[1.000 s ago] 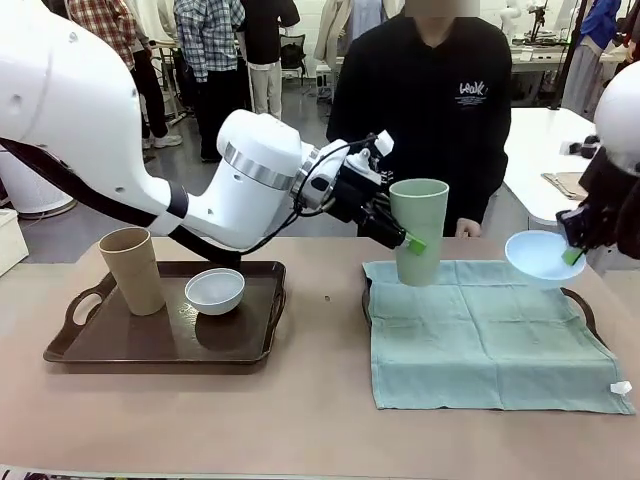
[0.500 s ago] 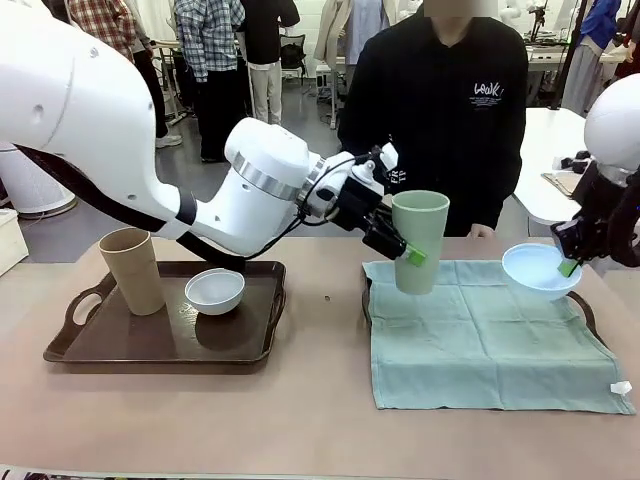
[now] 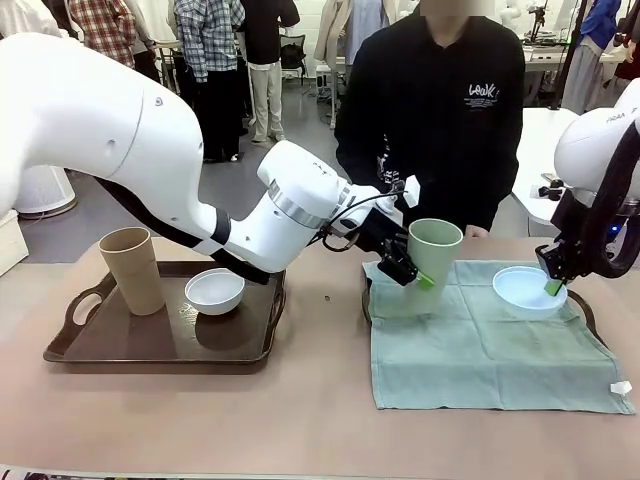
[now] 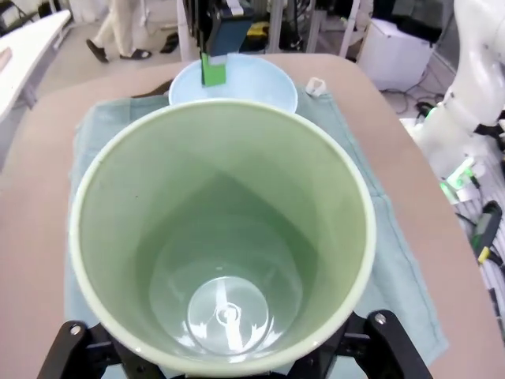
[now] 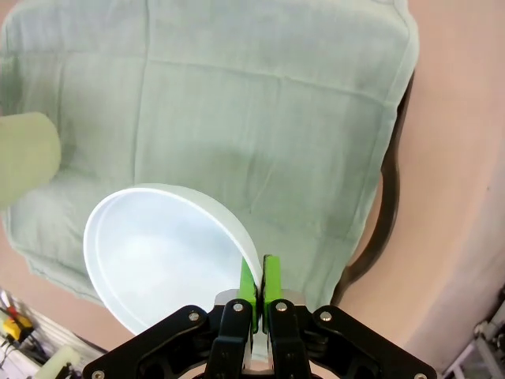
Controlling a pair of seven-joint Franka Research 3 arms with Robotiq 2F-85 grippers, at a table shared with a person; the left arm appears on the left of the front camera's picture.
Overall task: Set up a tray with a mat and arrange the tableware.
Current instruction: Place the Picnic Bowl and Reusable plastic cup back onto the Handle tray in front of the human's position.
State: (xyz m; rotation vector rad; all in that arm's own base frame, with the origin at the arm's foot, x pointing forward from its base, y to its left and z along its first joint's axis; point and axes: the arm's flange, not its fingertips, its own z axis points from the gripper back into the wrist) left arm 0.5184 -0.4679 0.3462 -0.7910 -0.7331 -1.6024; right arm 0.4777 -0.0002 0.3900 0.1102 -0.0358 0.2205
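While our left gripper [image 3: 420,274] pinches the rim of the smooth, tapered pale green cup [image 3: 434,255], tilted over the far left corner of the woven mat [image 3: 480,350], our right gripper [image 3: 553,286] clamps the rim of the round, glossy light blue bowl [image 3: 522,290] at the mat's far right.

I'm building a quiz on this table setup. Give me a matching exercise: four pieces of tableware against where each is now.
1 tan cup
2 white bowl
3 pale green cup
4 light blue bowl

A rim pinched by right gripper
B left end of brown tray
C held by left gripper
D brown tray, right of the cup there

Pairs: 1-B, 2-D, 3-C, 4-A
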